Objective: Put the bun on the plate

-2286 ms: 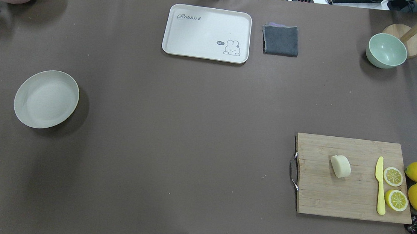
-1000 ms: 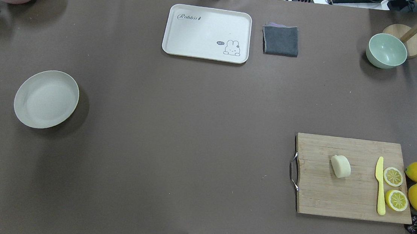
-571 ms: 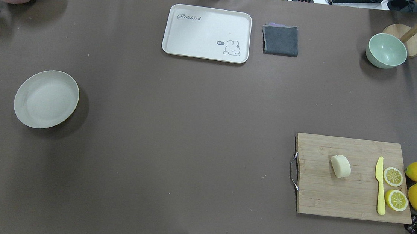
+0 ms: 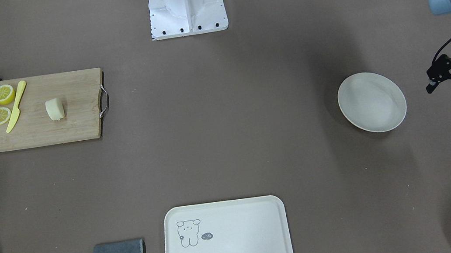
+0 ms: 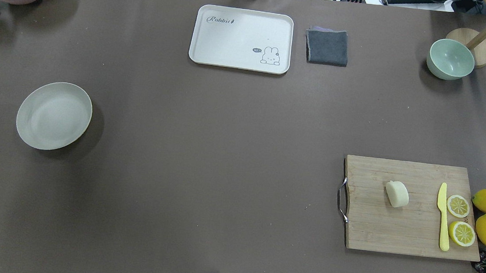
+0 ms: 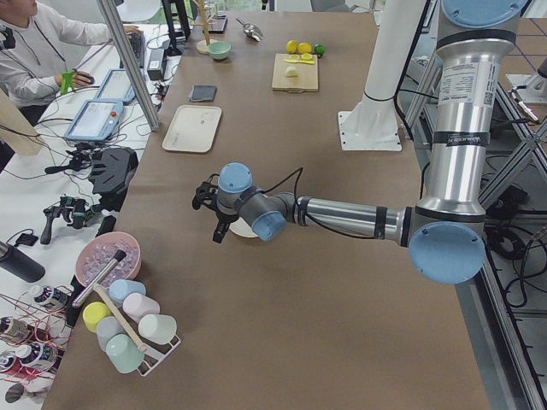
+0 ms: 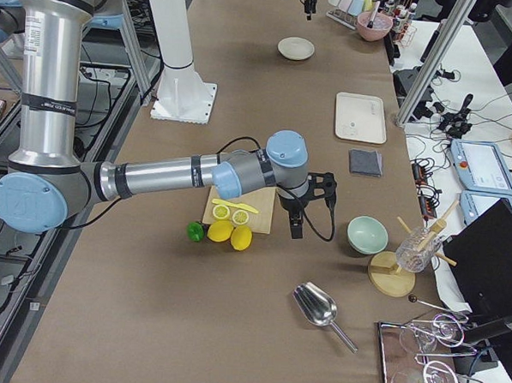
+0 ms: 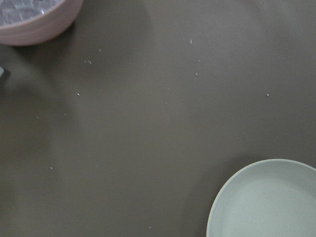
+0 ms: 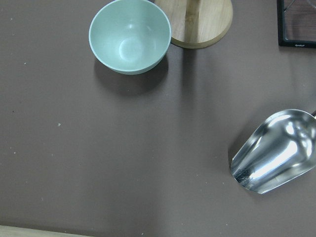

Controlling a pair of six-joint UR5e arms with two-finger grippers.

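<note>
1. One item to shift: locating the bun (image 5: 397, 194) lying on the cutting board (image 5: 393, 231) at the robot's right end of the worktop (image 5: 224, 152), apart from the yellow knife (image 5: 442, 217) and the lemon halves (image 5: 458, 206), and not yet being gripped.
2. Locating the plate (image 5: 54, 115) sitting bare at the opposite end, well apart from the bun.
3. Reading the left tool (image 4: 446, 92) as hanging wide and holding nothing, just beside the plate. Catching the right tool (image 7: 297, 221) only from the right-hand side view, hovering between the board and the green bowl (image 5: 450, 59), with its fingers spread wide.
4. Judging the job as barely starting, and expecting a reach to the plate first.
5. Risking a slip by pinching a smooth, rounded lump off-centre, possibly squirting it out toward the knife.
6. Risking a sweep of the knife or lemon halves when descending from that side.
7. Risking a drop during a long carry or hand-over across the worktop.
8. Risking a release too near the plate's raised rim, sending the bun rolling off.
</note>
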